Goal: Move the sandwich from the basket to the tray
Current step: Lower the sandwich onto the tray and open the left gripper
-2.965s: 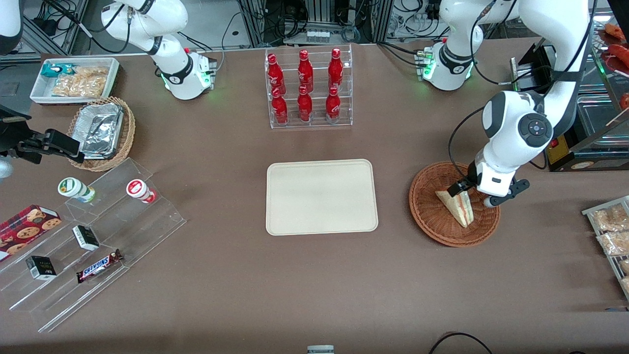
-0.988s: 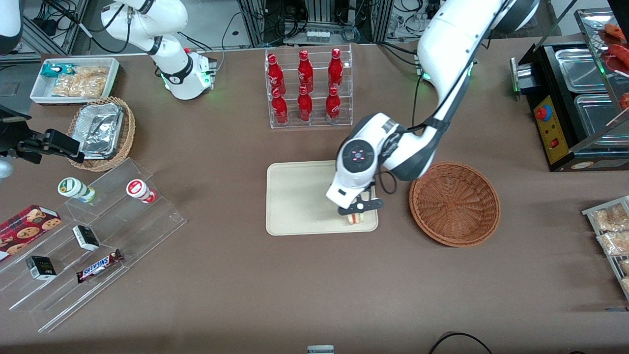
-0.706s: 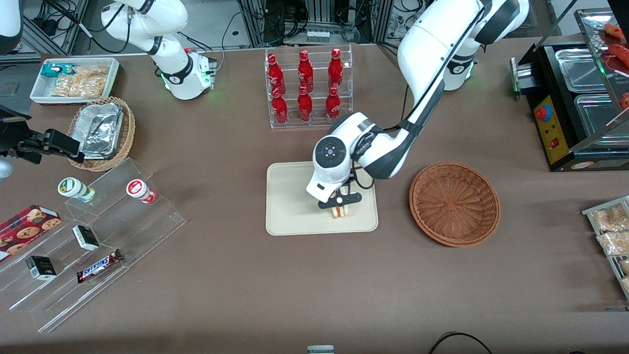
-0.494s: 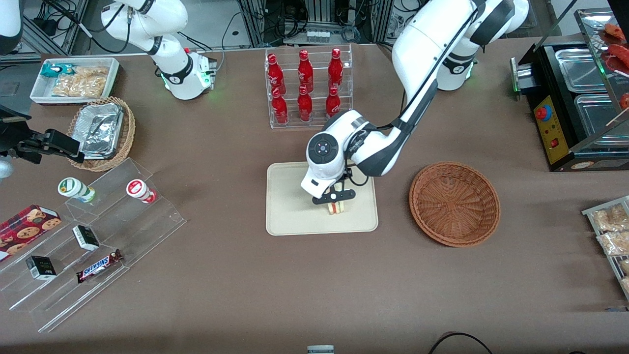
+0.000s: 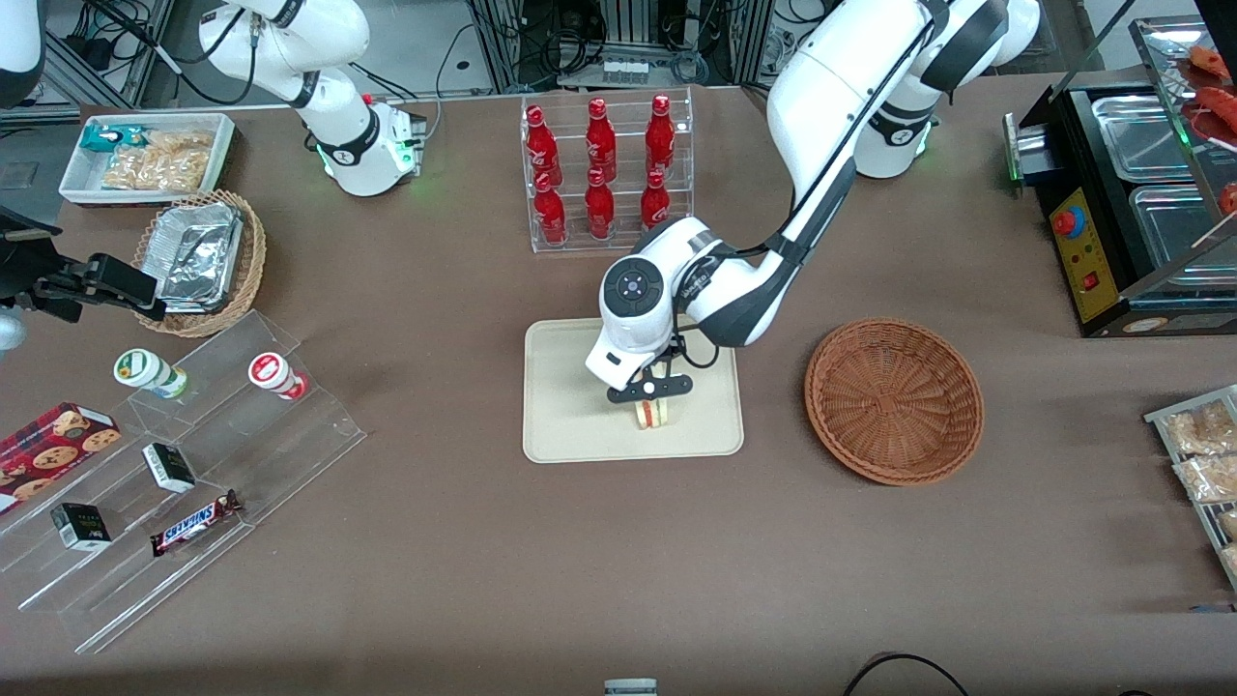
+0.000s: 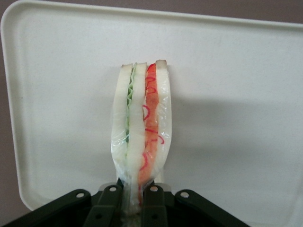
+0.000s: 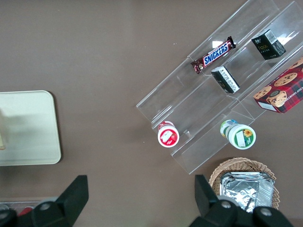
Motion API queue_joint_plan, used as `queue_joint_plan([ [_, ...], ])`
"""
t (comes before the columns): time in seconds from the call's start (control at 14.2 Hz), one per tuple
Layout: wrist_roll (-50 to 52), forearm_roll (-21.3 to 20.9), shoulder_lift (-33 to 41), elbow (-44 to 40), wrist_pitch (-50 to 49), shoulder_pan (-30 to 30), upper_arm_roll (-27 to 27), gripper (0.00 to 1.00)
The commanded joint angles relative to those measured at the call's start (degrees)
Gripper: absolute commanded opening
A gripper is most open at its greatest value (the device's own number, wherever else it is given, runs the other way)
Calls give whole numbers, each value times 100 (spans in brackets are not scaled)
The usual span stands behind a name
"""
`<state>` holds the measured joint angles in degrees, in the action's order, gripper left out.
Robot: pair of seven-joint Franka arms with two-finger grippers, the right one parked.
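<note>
On the brown bench (image 5: 435, 541), the hand (image 5: 649, 391) hangs over the tray (image 5: 570, 425), clamped on the sandwich (image 6: 141, 137); its fingertips are hidden. The basket (image 5: 895, 400) sits beside.

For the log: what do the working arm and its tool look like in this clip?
The working arm has glossy white shells with dark grey joint sections and a round dark cap with a small pale-lit centre at the wrist. A thin black cable runs along it, and its base glows green. The tool is black, with two narrow fingers on a wide bar showing round screw holes.
</note>
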<state>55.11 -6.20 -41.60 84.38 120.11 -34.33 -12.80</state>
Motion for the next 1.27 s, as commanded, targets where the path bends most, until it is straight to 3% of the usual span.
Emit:
queue_joint_plan([
  [0.0,35,-74,-59,95,345,-47,32,11],
  [0.07,35,-31,-59,105,381,-39,32,28],
  [0.21,78,31,-50,96,390,5,23,100],
  [0.49,35,225,362,43,128,23,49,100],
  [0.85,8,198,1232,43,-1056,137,76,100],
  [1.2,-18,181,1575,96,-2155,417,366,100],
])
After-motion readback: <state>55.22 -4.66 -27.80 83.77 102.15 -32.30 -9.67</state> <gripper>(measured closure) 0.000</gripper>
